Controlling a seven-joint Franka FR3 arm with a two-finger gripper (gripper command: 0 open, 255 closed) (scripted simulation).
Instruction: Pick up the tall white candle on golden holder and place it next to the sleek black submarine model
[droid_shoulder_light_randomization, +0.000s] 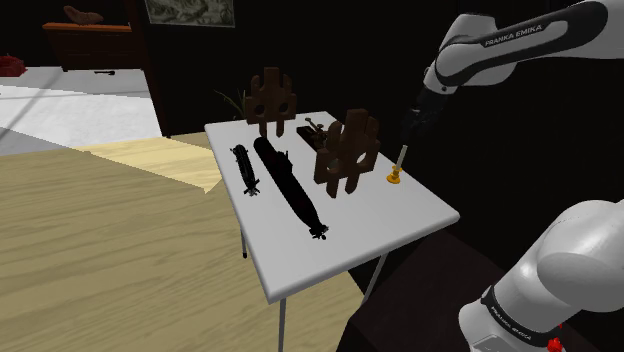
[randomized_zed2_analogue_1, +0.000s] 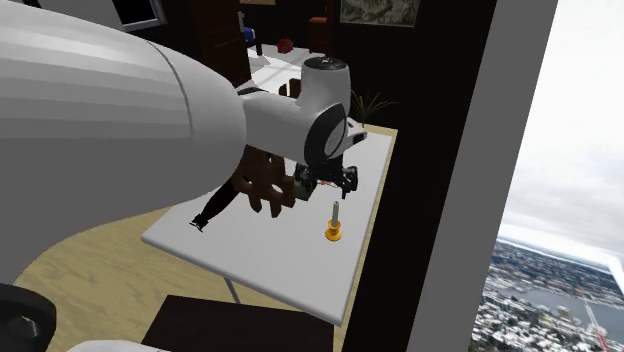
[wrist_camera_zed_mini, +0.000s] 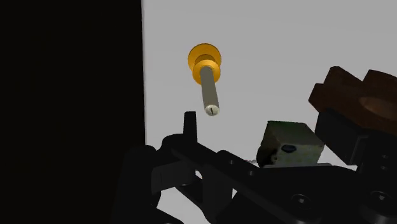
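A tall pale candle (droid_shoulder_light_randomization: 401, 156) stands upright in a golden holder (droid_shoulder_light_randomization: 395, 179) near the table's edge at the shoulder view's right. My gripper (droid_shoulder_light_randomization: 408, 130) hangs open just above and beside it, touching nothing. In the wrist view the candle (wrist_camera_zed_mini: 210, 95) lies ahead of the gripper (wrist_camera_zed_mini: 261, 127), outside the fingers, and one black fingertip (wrist_camera_zed_mini: 189, 122) rises just short of the wick end. A long black submarine model (droid_shoulder_light_randomization: 290, 185) lies along the middle of the white table (droid_shoulder_light_randomization: 400, 215). In the second exterior view the candle (randomized_zed2_analogue_1: 333, 215) stands below the gripper (randomized_zed2_analogue_1: 327, 183).
A smaller black submarine (droid_shoulder_light_randomization: 246, 170) lies beside the long one. One brown carved ornament stands between the submarines and the candle, another at the table's far end. A small greenish box (wrist_camera_zed_mini: 289, 145) sits close to the gripper. The table edge (wrist_camera_zed_mini: 144, 76) runs right beside the candle.
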